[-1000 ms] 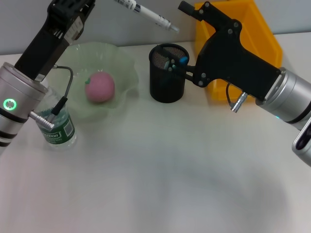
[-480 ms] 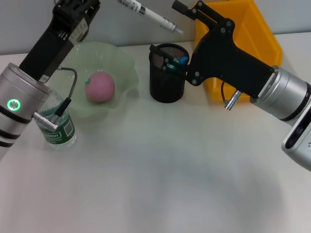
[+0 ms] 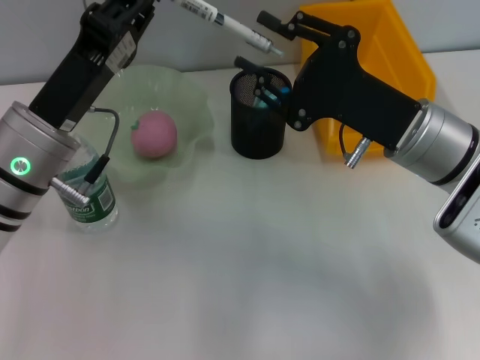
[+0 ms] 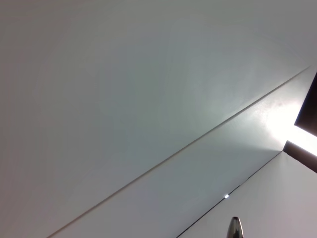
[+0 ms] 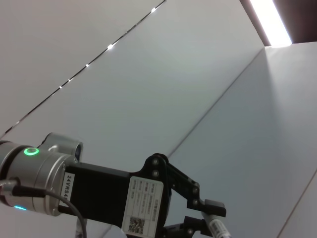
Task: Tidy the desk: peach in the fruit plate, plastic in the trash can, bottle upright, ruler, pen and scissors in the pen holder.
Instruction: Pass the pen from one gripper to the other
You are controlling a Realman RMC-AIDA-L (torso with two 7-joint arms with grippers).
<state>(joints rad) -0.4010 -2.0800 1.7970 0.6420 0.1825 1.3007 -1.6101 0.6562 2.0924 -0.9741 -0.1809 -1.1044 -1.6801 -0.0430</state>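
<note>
Here the slim white plastic pen with black printing (image 3: 225,22) is held aloft above the back of the tabletop (image 3: 247,262), slanting down toward the black mesh pen holder (image 3: 257,114), its lower end well above the holder's rim. The left tool (image 3: 154,4) is clamped on the pen's upper end, at the top edge of the head view, while the right tool (image 3: 253,41) stands with its fingers apart on either side of the pen's lower end, high above the holder mouth. The pen looks light, stiff and smooth, so it will likely swivel or slide in a pinch taken so far out at the end; a hold nearer its middle, across the barrel, seems steadier. The pink peach (image 3: 154,134) already lies in the pale green wavy glass plate (image 3: 191,101), and the clear green-labelled bottle (image 3: 90,199) stands upright.
</note>
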